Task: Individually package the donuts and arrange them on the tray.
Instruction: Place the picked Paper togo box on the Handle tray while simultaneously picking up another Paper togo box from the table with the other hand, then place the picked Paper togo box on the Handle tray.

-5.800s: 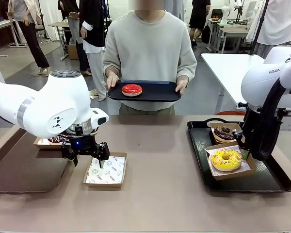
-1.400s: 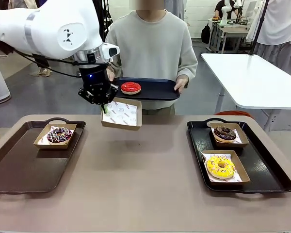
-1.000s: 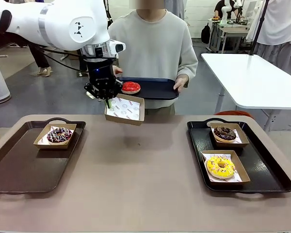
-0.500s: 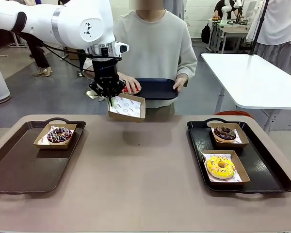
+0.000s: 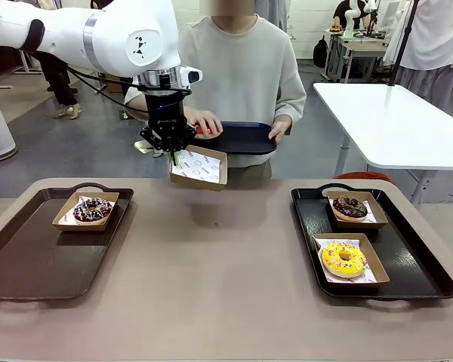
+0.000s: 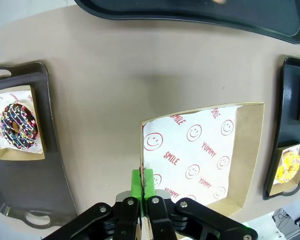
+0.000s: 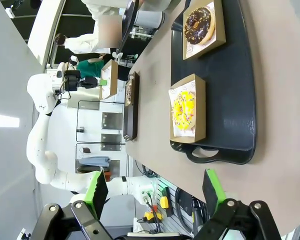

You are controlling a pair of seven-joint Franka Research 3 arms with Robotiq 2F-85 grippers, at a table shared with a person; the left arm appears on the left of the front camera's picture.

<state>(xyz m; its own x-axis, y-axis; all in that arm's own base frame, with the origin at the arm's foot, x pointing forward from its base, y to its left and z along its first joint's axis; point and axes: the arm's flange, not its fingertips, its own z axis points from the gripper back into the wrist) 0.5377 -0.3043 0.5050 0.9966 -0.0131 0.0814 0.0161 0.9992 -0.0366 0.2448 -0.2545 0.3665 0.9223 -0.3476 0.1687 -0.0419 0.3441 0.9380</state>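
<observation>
My left gripper (image 5: 174, 154) is shut on the rim of an empty paper box (image 5: 198, 167), holding it in the air just below the dark tray (image 5: 245, 140) that the person carries. The person's hand (image 5: 204, 122) lies over the red donut (image 5: 198, 130), hiding most of it. In the left wrist view the green pads (image 6: 138, 186) pinch the box (image 6: 195, 155) wall. On the left tray (image 5: 30, 256) a boxed sprinkled chocolate donut (image 5: 92, 210) rests. The right tray (image 5: 408, 279) carries the dark chocolate donut (image 5: 350, 206) and the yellow donut (image 5: 343, 259), both boxed. My right gripper (image 7: 155, 187) is open, raised off to the side of that tray.
The brown table (image 5: 226, 286) lies bare between the two trays. The person stands at its far edge, directly behind the held box. A white table (image 5: 385, 113) stands at the back right.
My left gripper has carried the box slightly right and closer to the person's tray. The person's hand has moved onto the red donut.
</observation>
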